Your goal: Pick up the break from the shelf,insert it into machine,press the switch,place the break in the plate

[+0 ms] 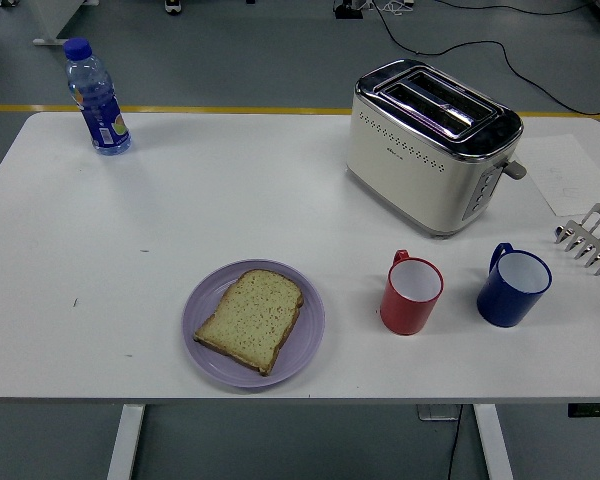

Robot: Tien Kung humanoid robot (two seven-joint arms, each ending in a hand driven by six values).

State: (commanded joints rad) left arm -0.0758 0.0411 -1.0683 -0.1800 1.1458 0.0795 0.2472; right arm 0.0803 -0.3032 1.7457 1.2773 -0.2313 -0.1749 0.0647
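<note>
A white desk (pixel 180 210) carries everything here. Toward its near edge, left of centre, sits a lilac plate (pixel 204 299) with a slice of bread (pixel 251 317) lying flat on it. To the right of the plate stand two mugs near each other but apart — a red mug (pixel 411 294), then a blue mug (pixel 513 285). Behind them, toward the far right, a cream toaster (pixel 430 146) stands at an angle, its slots empty. A metal toast rack (pixel 590 239) sits at the right edge, partly cut off, with a sheet of paper (pixel 570 172) lying just behind it. At the far left corner a blue-capped water bottle (pixel 96 97) stands upright — well apart from the rest.
</note>
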